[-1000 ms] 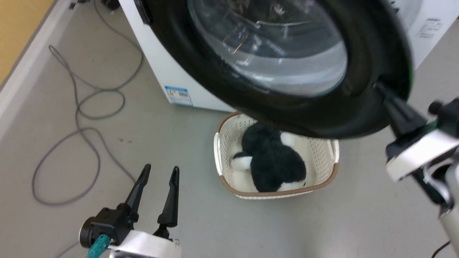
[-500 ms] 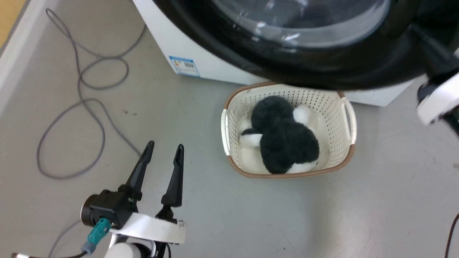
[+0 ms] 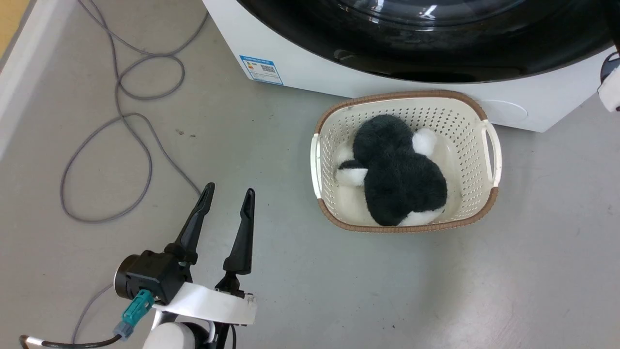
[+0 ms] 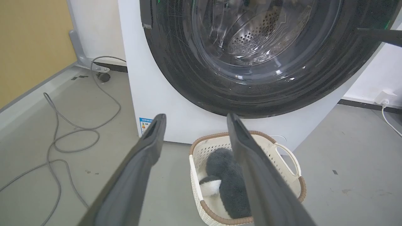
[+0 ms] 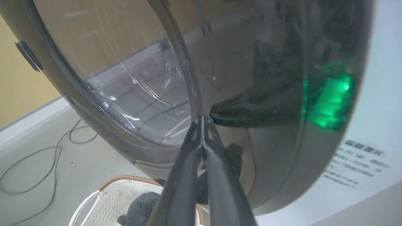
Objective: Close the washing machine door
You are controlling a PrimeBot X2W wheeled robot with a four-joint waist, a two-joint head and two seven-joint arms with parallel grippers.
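R gripper [image 5: 203, 118]: fingers together, tips on washing machine door [image 5: 282, 141] | L gripper [image 3: 228, 191]: fingers apart, empty, 8 o'clock of basket [image 3: 490, 145]

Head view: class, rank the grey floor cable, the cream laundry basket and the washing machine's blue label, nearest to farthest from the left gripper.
From the left gripper:
1. the grey floor cable, passing just to its left.
2. the cream laundry basket, to its right.
3. the blue label, ahead, low on the washing machine.
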